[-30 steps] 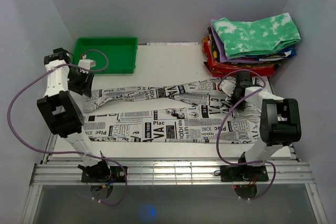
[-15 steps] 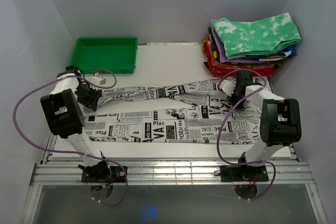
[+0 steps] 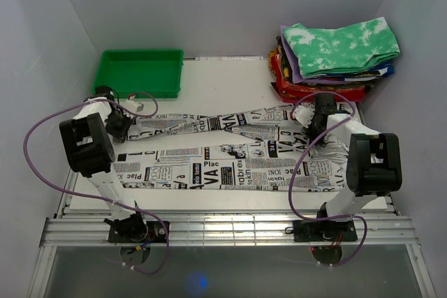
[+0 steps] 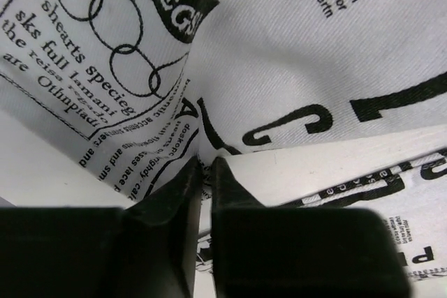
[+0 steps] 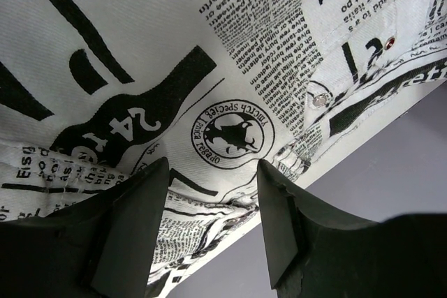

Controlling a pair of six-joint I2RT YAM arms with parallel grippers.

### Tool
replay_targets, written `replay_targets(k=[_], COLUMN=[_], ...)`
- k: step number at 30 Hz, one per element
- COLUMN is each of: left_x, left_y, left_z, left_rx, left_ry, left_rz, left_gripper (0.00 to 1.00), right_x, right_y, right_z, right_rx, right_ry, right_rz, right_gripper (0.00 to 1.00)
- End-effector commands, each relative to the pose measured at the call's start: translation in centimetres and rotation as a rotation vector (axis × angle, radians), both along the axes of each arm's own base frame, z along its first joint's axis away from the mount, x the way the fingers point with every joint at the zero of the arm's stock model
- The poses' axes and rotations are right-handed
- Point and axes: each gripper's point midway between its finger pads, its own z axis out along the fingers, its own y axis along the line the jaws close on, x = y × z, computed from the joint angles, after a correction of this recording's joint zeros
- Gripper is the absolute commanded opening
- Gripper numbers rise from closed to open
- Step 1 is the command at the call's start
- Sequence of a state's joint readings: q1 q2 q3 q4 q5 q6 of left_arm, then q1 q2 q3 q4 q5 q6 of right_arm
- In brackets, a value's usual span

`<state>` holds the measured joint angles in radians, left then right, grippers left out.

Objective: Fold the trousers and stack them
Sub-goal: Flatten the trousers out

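1. Left gripper (image 4: 202, 167): black fingers (image 4: 180, 193) drawn almost together, with only a thin slit between them. A fold of printed cloth is nipped at the tips, so it counts as closed on the cloth.
2. Right gripper (image 5: 213, 172): fingers (image 5: 133, 221) stand well apart with the jaws spread. The tips are down against the cloth near a seamed edge that carries small round studs (image 5: 320, 100). Nothing is clamped between them.
3. Trousers (image 3: 223, 165): white cloth printed all over with black and grey newspaper text, laid lengthwise across the white table (image 3: 223, 82).
   - The waist is at the right end, under the Right gripper, and the legs run left.
   - The near leg lies flat and straight.
   - The far leg is narrower and twisted, and its left end is at the Left gripper.
   - A strip of bare table parts the two legs.
4. Green tray (image 3: 140, 71): at the far-left part of the table, just behind the Left gripper and apart from the Trousers.
5. Folded clothes in the far-right corner: a green-and-white tie-dye garment (image 3: 342, 47) on top, with red and multicoloured pieces (image 3: 314, 90) beneath. The pile sits just behind the waist end; whether it touches the waist cannot be told.
6. Purple cables (image 3: 42, 130): one loops beside each arm.
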<state>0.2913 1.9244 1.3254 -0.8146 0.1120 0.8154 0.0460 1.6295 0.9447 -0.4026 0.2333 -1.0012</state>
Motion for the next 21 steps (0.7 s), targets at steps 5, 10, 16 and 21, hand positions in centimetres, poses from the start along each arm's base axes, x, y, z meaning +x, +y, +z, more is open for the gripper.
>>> replay_targets(k=[5,10,16,21], left_x=[1.3,1.7,-5.0,-10.4], left_y=[-0.7,-0.7,-0.1,0.4], left_z=[4.0,11.9,15.0,14.7], left_rx=[-0.038,-0.046,0.055,0.134], left_ry=[-0.040,-0.062,0.048,0.106], left_rz=[-0.053,-0.061,-0.091,-0.160], left_gripper=[0.00,0.00,0.00,0.00], right_x=[-0.3,-0.3,-1.7,-2.5], right_y=[-0.2,-0.3,-1.4,-2.1], right_z=[0.9,1.4,0.4,0.5], right_rx=[0.008,-0.003,-0.053,-0.087], right_ry=[-0.022,-0.050,-0.037,-0.039], right_rz=[-0.021,-0.022,-0.040,-0.044], right_gripper=[0.57,0.51,0.47,0.47])
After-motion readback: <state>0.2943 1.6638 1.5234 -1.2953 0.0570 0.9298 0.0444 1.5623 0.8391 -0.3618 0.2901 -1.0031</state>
